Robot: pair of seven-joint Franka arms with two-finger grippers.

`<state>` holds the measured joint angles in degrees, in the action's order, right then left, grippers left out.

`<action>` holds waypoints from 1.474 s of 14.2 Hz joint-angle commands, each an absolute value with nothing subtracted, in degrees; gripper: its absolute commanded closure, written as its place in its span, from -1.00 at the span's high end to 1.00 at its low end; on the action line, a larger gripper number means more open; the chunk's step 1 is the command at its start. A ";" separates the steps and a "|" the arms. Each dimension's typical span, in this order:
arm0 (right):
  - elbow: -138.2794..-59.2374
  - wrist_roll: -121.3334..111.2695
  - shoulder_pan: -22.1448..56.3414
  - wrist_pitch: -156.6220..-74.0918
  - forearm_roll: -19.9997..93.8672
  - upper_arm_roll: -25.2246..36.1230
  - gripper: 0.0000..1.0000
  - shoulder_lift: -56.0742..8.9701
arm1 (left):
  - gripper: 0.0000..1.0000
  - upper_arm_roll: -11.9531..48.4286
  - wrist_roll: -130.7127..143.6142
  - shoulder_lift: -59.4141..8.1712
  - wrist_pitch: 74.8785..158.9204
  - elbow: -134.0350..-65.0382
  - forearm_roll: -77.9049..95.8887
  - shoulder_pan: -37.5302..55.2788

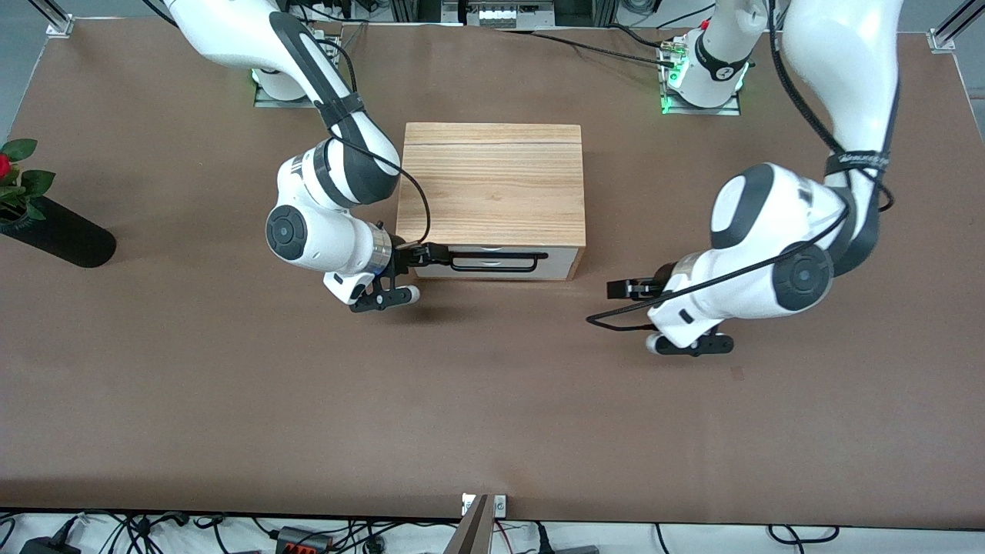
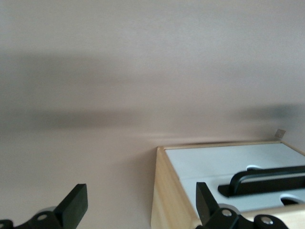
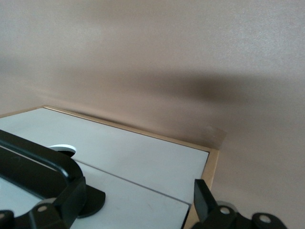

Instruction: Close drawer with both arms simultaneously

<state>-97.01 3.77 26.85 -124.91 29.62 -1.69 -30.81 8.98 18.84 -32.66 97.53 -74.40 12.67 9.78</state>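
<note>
The light-wood cabinet [image 1: 492, 185] stands mid-table. Its drawer [image 1: 560, 265] faces the front camera, with a white front and a black bar handle [image 1: 492, 262]. The front looks flush with the cabinet's frame. My right gripper [image 1: 431, 255] is open at the drawer front, at its end toward the right arm. In the right wrist view the gripper [image 3: 138, 202] spans the white drawer front [image 3: 143, 210], one finger by the handle's end [image 3: 33, 162]. My left gripper [image 1: 613, 289] is open, high over the table beside the cabinet's other end. It [image 2: 140, 205] is clear of the cabinet.
A black vase [image 1: 58, 233] holding a red rose [image 1: 4, 165] lies at the right arm's end of the table. Brown tabletop [image 1: 492, 400] stretches from the cabinet toward the front camera. Cables hang below the table's front edge.
</note>
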 commanded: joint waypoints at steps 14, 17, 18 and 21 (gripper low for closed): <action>-79.31 3.08 26.81 -95.86 4.58 12.11 1.00 -22.15 | 1.00 9.41 19.25 -14.52 79.01 -75.06 0.97 1.41; -72.34 2.64 26.81 -81.68 4.92 17.82 1.00 -22.06 | 1.00 9.31 19.34 -10.56 79.19 -78.03 1.05 -0.87; -72.16 2.55 26.81 -80.00 4.66 18.71 1.00 -21.97 | 1.00 9.32 19.42 -8.11 80.41 -81.44 1.14 -0.97; -73.47 3.87 22.96 -77.52 5.71 18.47 1.00 -17.77 | 1.00 9.49 19.60 2.69 89.45 -97.43 1.49 -0.88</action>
<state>-72.68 3.24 25.69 -79.30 5.32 19.47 -20.25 8.73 19.15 -6.74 83.41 -83.77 2.15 -0.39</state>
